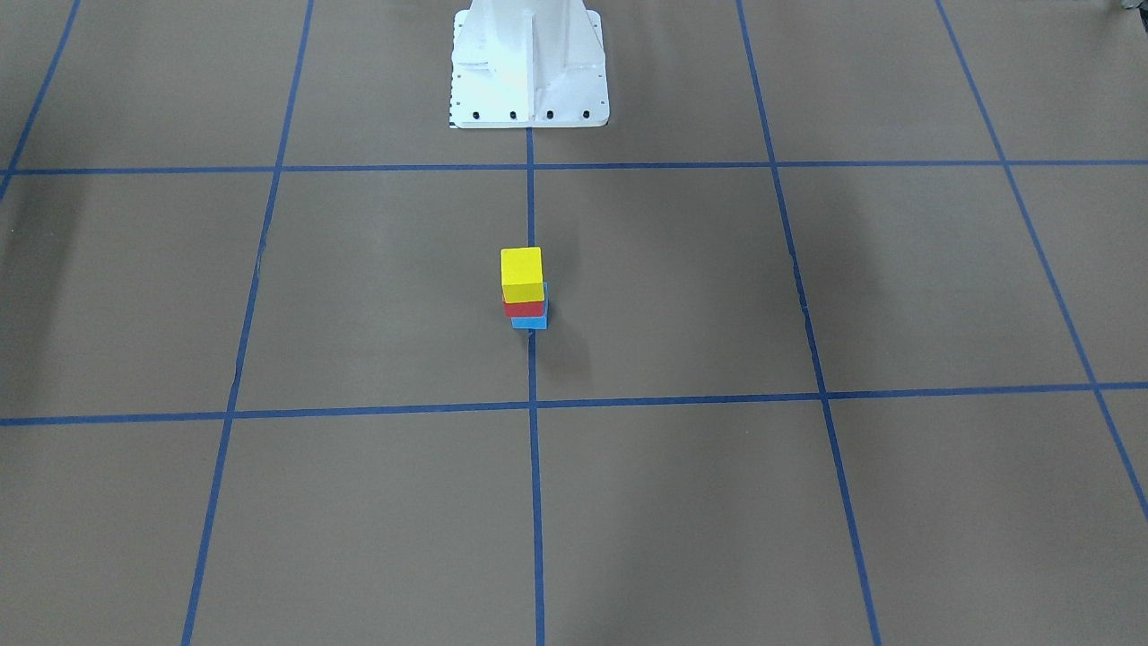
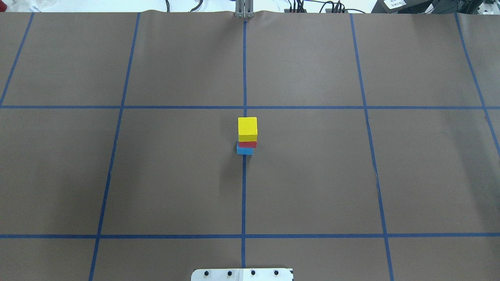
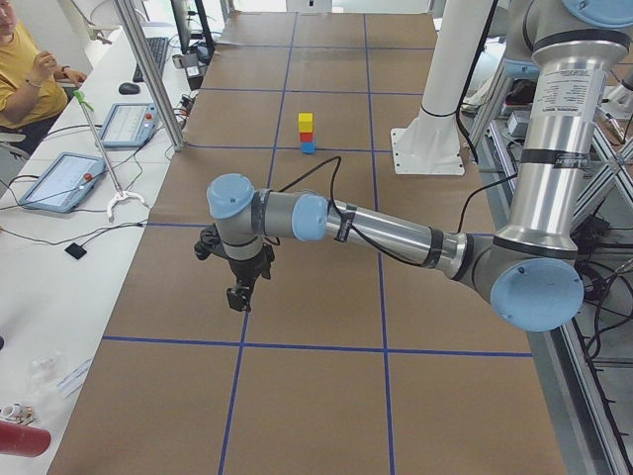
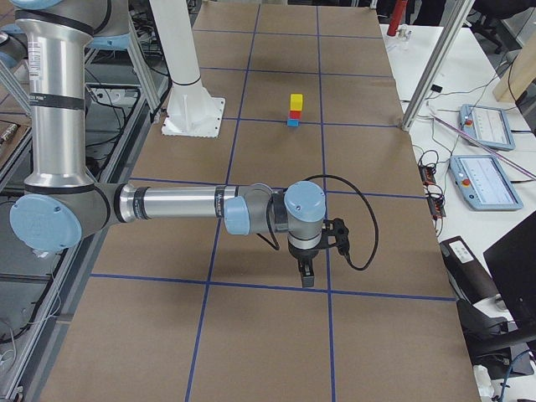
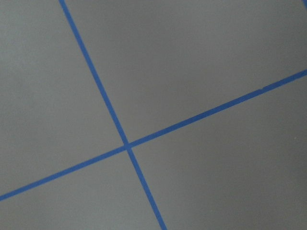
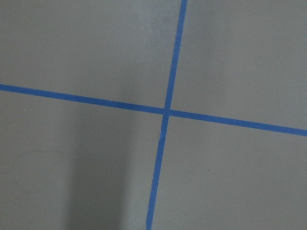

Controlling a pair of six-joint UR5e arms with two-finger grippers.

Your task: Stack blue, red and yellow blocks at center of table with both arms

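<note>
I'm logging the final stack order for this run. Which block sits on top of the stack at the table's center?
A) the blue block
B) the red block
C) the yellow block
C: in the overhead view the yellow block is uppermost, with the red block under it and the blue block at the bottom.

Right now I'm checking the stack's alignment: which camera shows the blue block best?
The overhead exterior view: the blue block shows largest there, jutting slightly left beneath the red block. The front-facing view shows a thinner strip; both side views show it small and far; the wrist views show only table.
</note>
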